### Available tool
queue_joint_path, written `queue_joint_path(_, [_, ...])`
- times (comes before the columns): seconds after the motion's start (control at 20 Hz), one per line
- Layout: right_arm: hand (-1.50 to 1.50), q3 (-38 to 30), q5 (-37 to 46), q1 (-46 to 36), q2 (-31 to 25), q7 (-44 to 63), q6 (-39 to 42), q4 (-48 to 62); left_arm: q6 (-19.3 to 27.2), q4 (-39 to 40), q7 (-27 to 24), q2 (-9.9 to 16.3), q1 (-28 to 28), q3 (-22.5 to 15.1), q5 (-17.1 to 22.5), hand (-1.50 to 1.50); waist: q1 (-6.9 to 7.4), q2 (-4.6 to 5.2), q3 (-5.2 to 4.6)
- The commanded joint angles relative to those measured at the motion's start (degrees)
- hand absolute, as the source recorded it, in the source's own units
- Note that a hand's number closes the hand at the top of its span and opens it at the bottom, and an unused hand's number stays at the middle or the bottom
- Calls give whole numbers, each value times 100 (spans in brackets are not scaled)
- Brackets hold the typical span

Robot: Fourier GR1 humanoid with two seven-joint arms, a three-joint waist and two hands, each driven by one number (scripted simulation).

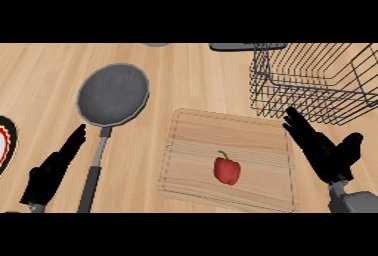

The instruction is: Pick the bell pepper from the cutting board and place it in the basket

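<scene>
A small red bell pepper (227, 169) lies on a light wooden cutting board (221, 131), slightly right of the board's middle. A dark wire basket (317, 80) stands beyond the board at the upper right. My right hand (322, 150) hovers open over the board's right edge, fingers pointing up toward the basket, about a hand's width right of the pepper. At the lower left my left hand (53, 171) rests open on the counter, far from the pepper.
A grey frying pan (113, 95) with a long dark handle (91, 180) lies left of the board. Part of a plate (4, 142) with a red rim shows at the left edge. Grey objects (236, 46) sit at the top edge.
</scene>
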Motion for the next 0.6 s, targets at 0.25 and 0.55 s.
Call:
queue_joint_path(0.25, [150,661,1124,-1809,956,-371,-983,-1149,355,489,1265,-745,62,127,611,0,479,-87,-92])
queue_joint_path(0.55, [-150,2781,3359,-1837,1780,-86,-1792,-702,334,439,1640,-780,30,23,642,0,401,-108,-92])
